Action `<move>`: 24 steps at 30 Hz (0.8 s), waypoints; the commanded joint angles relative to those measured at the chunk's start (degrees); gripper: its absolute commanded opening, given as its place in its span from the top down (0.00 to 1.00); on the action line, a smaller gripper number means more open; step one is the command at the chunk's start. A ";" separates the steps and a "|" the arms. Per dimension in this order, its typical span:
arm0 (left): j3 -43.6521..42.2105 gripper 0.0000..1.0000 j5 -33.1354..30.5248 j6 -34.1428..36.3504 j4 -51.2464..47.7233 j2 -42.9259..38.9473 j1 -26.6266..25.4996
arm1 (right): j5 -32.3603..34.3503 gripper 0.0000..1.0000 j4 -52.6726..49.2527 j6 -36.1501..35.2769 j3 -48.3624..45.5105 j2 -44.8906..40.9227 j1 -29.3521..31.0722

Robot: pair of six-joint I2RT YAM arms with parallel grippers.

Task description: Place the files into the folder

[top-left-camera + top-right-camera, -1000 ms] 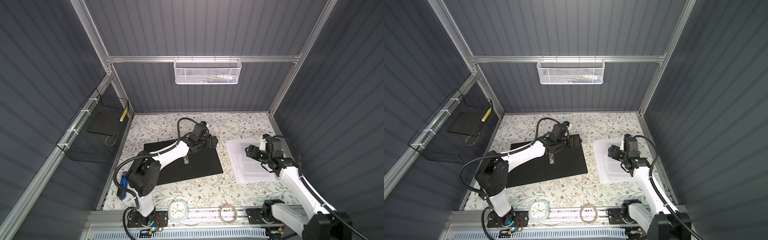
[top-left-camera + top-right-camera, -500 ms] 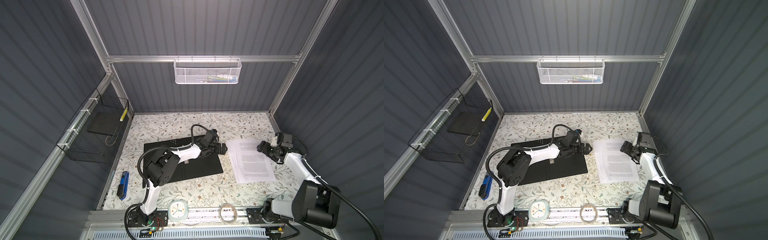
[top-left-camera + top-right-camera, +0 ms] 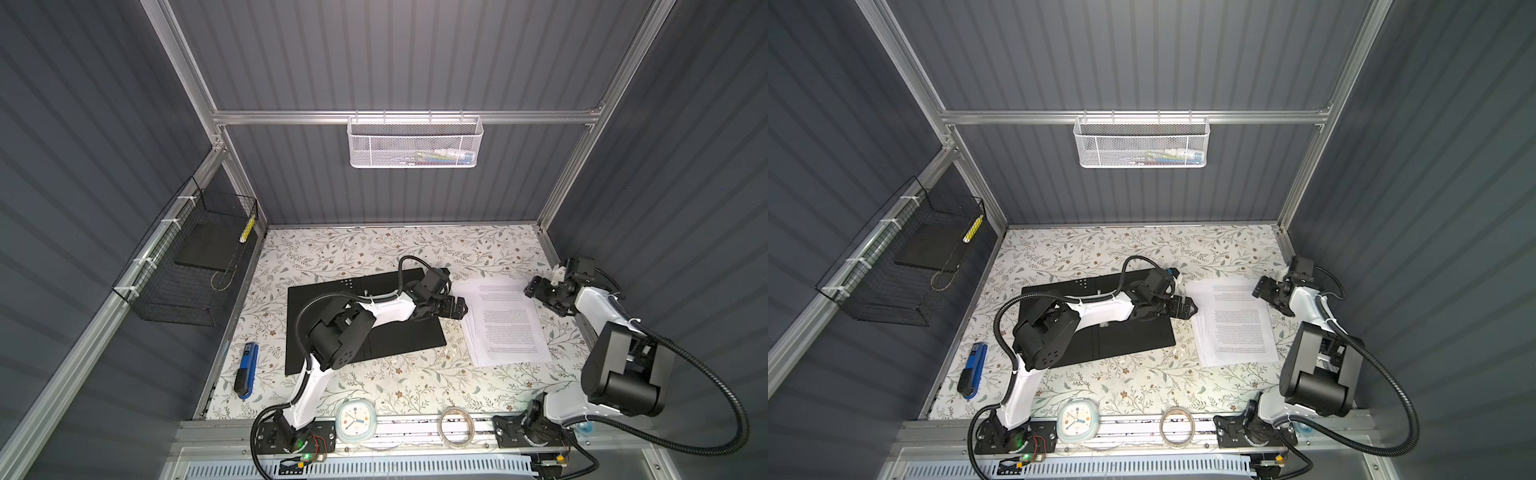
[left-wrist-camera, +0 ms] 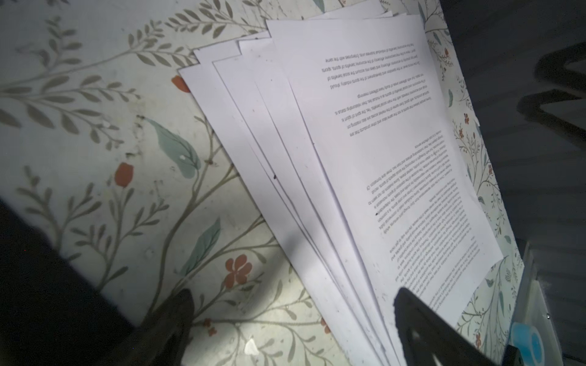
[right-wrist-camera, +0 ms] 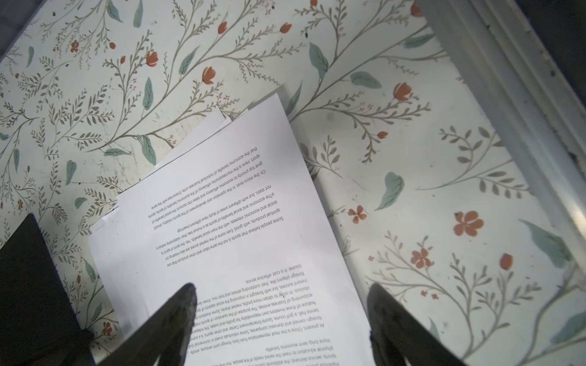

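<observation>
Fanned papers [image 3: 507,328]: light, floppy, likely to slide apart. Spread and empty: left gripper [image 3: 460,308], right gripper [image 3: 532,286]. I'd pinch the edge lying between the left one's jaws.

I am watching two arms, each wearing glossy white shells between boxy matte-black joint housings: the left arm [image 3: 386,311] and the right arm [image 3: 598,301]. A thick black ribbed cable hose [image 3: 742,417] is trailing from the right one, a thinner black hose [image 3: 301,328] from the left. Both are ending in black grippers, the left gripper [image 3: 462,308] and the right gripper [image 3: 530,289]. A small green light [image 3: 306,457] is glowing by the left arm's black base plate [image 3: 270,436].
</observation>
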 commanded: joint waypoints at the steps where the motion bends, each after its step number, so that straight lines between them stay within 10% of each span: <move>1: 2.32 0.01 2.19 0.02 -3.02 2.64 -0.50 | -3.04 0.17 -0.38 -0.54 2.46 3.53 -0.45; 24: 7.56 0.01 4.48 1.26 -6.35 8.67 -1.81 | -8.84 0.16 0.52 3.49 7.31 15.91 -2.16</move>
